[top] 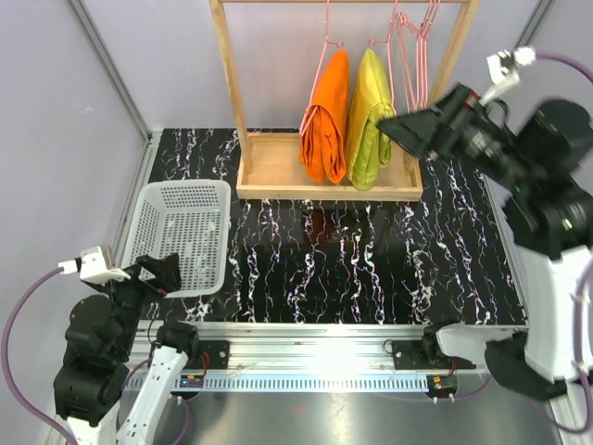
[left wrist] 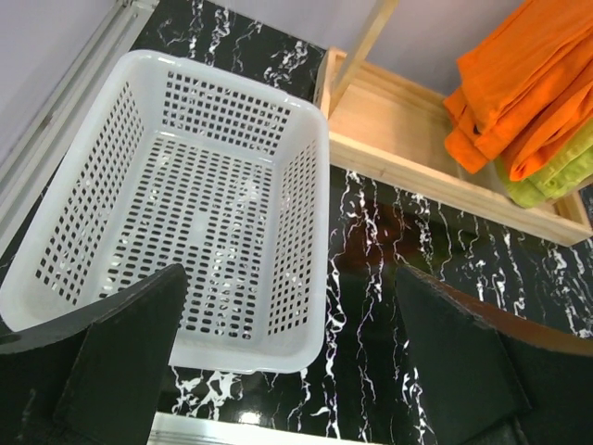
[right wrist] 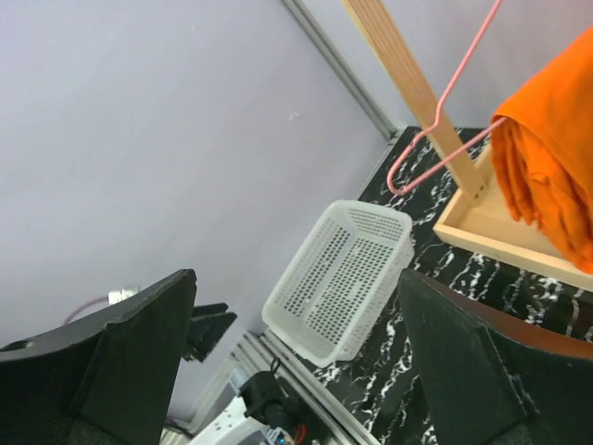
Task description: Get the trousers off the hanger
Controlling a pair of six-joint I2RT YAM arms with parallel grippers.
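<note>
The trousers (top: 325,116) are soft, bright orange cloth, folded over a thin pink wire hanger (right wrist: 464,67) that hooks on the wooden rack (top: 230,93). Just beside them hang yellow-green trousers (top: 369,120) and some bare pink hangers (top: 412,46). The desk (top: 371,269) is glossy black with white veins, and pale walls close it in. A white plastic basket (top: 182,184), full of holes, stands at the left. My left jaws are apart near the basket. My right jaws are apart too, raised beside the yellow-green cloth.

Bright orange trousers (top: 325,116) hang on a pink hanger (top: 326,46) beside yellow-green trousers (top: 369,120); the basket (top: 215,199) is white, the surface (top: 371,269) black with white veins.
</note>
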